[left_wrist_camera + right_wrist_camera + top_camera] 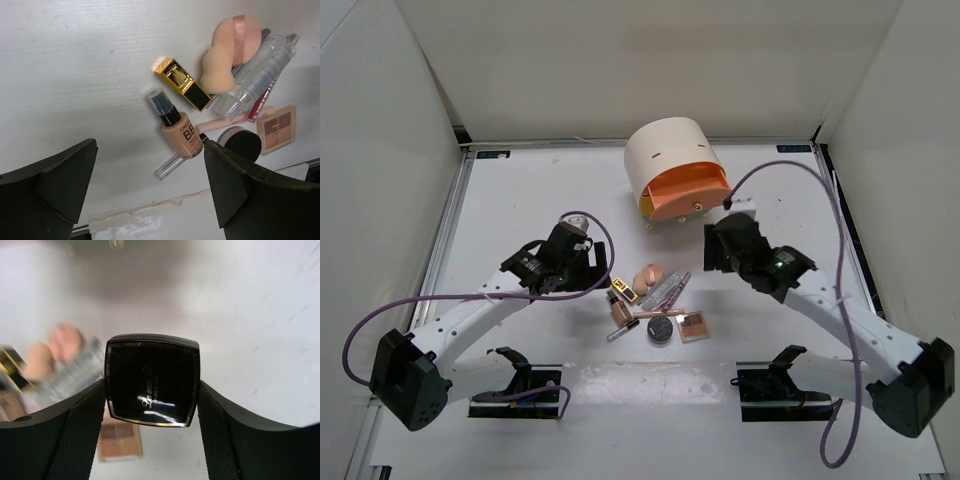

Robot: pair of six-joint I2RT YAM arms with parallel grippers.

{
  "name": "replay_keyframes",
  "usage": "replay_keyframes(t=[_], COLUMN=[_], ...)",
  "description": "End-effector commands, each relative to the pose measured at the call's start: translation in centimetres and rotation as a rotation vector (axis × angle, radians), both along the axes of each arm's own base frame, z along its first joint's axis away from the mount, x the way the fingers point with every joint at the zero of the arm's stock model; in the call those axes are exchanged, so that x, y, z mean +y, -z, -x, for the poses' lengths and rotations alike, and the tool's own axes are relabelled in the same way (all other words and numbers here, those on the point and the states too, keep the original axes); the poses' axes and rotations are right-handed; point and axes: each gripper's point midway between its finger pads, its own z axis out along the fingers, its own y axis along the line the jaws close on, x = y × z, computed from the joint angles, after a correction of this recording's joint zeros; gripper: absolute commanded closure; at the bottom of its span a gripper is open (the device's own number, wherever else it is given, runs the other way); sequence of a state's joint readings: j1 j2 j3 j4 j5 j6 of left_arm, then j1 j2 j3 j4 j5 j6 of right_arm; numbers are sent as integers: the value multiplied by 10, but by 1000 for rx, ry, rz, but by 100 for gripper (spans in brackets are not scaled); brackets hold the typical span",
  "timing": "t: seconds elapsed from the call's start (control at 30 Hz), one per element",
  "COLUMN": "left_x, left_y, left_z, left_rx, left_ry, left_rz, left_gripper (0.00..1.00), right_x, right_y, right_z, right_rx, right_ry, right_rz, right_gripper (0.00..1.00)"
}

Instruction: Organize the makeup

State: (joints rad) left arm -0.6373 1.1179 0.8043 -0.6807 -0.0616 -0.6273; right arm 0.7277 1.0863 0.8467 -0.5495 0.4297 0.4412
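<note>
The makeup lies in a pile at mid-table: a peach sponge (650, 275) (218, 71), gold lipstick (625, 292) (182, 90), foundation bottle (620, 313) (181, 131), clear gloss tube (666, 290) (260, 75), round black compact (661, 330) (243, 143) and pink blush palette (693, 326) (277, 129). My left gripper (598, 270) (150, 200) is open and empty, just left of the pile. My right gripper (715, 255) (152, 405) is shut on a black square compact (152, 385), held above the table to the right of the pile, with the palette (119, 442) blurred below.
A large cream cylindrical box (670, 155) lies at the back centre with an orange drawer (685, 195) pulled out toward the pile. White walls enclose the table on the left, right and back. A taped seam (150, 207) runs along the table near the front.
</note>
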Motion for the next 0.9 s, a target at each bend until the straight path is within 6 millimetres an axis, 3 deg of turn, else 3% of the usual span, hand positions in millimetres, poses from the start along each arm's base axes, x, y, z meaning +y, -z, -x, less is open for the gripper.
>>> replay_keyframes(t=[0.0,0.13,0.3,0.4,0.6,0.73,0.8,0.87], left_x=[-4,-6,-6,-2,8,13,14,13], left_y=[-25,-28,-29,-30,-33,-34,-34,-33], left_z=[-15,-21,-26,-27,-28,-28,-28,-27], left_rx=[-89,-97,-106,-115,-123,-125,-124,-121], left_ry=[11,16,13,-2,-33,-45,-46,-42], left_rz=[13,-5,-14,-14,-11,-15,-16,-16], left_gripper=[2,2,2,2,2,2,2,2], right_x=[-30,-27,5,33,64,65,64,64], right_y=[-73,-134,-211,-226,-213,-189,-187,-172], right_z=[-17,-43,-91,-119,-163,-170,-167,-163], right_rx=[-177,-325,-535,-597,-589,-531,-524,-502], right_ry=[103,109,60,-4,-60,-74,-90,-110], right_rz=[56,77,47,3,-41,-71,-94,-88], right_gripper=[72,72,72,70,69,67,65,58])
